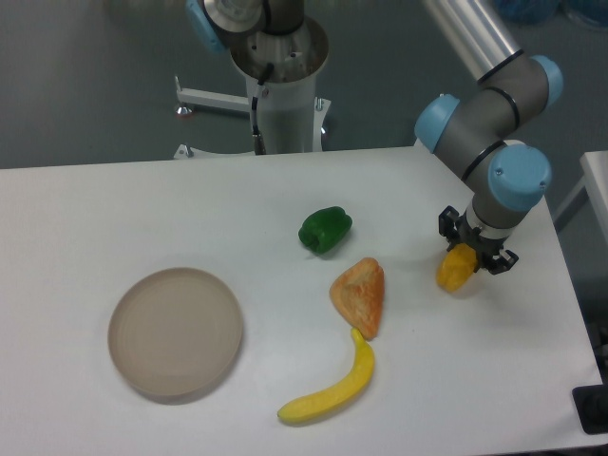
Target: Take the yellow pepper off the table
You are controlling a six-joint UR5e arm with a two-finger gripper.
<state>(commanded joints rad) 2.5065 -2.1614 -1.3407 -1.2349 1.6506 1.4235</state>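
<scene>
The yellow pepper [453,271] is a small glossy yellow-orange piece at the right side of the white table [142,199]. My gripper [471,255] points down right over it, with the black fingers [448,228] on either side of the pepper's upper end, and appears shut on it. The pepper's top is hidden by the gripper. Its lower end sticks out to the lower left, well above the tabletop.
A green pepper [325,229] lies mid-table. An orange-tan triangular pastry [360,295] and a curved yellow banana [332,389] lie left of the gripper. A round beige plate [175,331] sits at the front left. The table's right edge is close to the gripper.
</scene>
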